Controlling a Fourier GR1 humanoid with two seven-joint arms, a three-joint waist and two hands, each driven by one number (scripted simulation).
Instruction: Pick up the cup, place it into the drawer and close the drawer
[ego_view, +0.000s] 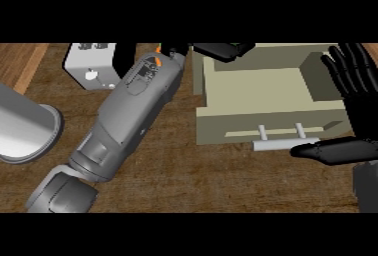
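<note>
My left forearm (125, 115) runs from the lower left up to the top centre. Its hand (218, 50) hangs over the far left rim of the open beige drawer (221, 122), fingers curled round a green cup (241, 45), of which only a sliver shows. The drawer's inside looks bare. A grey bar handle (284, 145) sticks out of its front panel. My right hand (354, 80) stands open along the drawer's right side, fingers straight and pointing away. Its thumb (332, 150) lies just right of the handle.
A white boxy appliance (90, 65) stands at the back left, partly behind my left arm. A large grey cylinder (22, 130) lies at the left edge. The brown wooden counter (221, 180) spreads in front of the drawer.
</note>
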